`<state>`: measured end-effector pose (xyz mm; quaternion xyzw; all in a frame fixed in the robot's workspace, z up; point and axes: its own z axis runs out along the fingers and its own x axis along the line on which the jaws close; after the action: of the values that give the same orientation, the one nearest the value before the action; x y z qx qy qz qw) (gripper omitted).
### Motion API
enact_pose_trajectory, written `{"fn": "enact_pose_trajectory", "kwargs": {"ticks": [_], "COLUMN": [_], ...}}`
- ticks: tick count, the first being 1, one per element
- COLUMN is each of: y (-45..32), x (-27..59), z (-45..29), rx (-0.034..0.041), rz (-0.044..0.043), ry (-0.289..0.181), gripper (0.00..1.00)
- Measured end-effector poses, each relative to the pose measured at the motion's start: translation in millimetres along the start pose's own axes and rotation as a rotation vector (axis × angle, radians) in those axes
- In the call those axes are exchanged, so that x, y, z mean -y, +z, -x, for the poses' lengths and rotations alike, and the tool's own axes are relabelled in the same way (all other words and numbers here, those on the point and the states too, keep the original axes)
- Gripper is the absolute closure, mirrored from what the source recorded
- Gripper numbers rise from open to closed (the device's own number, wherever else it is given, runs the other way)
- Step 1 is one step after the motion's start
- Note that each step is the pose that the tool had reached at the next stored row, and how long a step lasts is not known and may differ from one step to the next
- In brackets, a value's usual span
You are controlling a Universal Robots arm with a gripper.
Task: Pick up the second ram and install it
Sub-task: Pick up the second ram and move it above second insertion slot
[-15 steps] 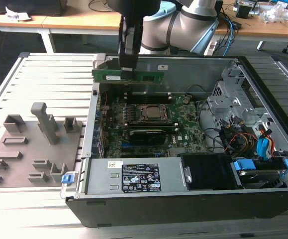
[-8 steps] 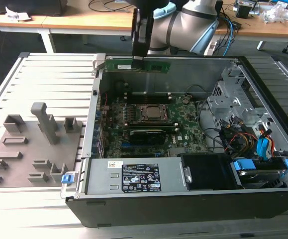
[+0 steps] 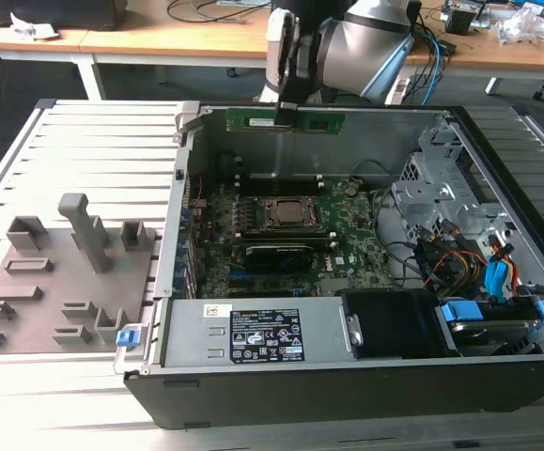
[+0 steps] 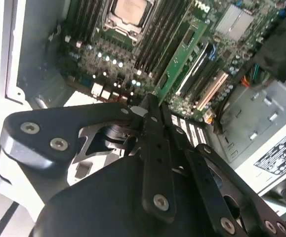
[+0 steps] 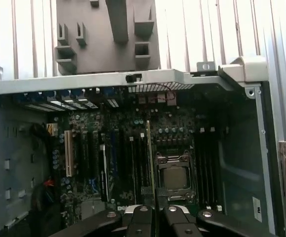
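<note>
In the exterior view you see the gripper (image 3: pixel 287 113) clamped on the second ram (image 3: pixel 323 122), with its fingers together on about the middle of the stick. The ram is held level in the air, above the far wall of the open computer case (image 3: pixel 365 390), and it is well apart from the motherboard (image 3: pixel 347 235) below. On the motherboard the processor socket (image 3: pixel 295 214) lies in the middle, and a black card (image 3: pixel 276 256) sits just beside it on the nearer side. A grey fixture plate (image 3: pixel 65 282) rests on the slatted desk (image 3: pixel 93 141) at the exterior view's left of the case. In the second wrist view the black fingers (image 4: pixel 155 148) of the gripper (image 4: pixel 150 101) are pressed on about the middle of the green ram (image 4: pixel 180 54), and a free part of the stick reaches out over the motherboard (image 4: pixel 108 59), not touching it. In the first wrist view you look along the ram (image 5: pixel 148 153), so it appears edge-on as a thin line between the two fingertips of the gripper (image 5: pixel 152 213). It runs parallel to the long slots and is seen just beside the processor socket (image 5: pixel 172 177). Beyond the case wall (image 5: pixel 108 79) the grey fixture plate (image 5: pixel 103 44) is visible.
</note>
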<state>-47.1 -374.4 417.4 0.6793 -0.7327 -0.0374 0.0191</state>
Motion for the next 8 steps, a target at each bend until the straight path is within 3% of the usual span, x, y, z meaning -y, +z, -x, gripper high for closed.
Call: {"fn": "enact_pose_trajectory", "kwargs": {"ticks": [5, 8], "y": [4.2, 4.7], "x": [20.6, 25.9], "z": [1.6, 1.8], "rx": [0.0028, 0.0032], "rz": [0.0056, 0.0065], "ry": [0.000, 0.000], "gripper": [0.86, 0.86]}}
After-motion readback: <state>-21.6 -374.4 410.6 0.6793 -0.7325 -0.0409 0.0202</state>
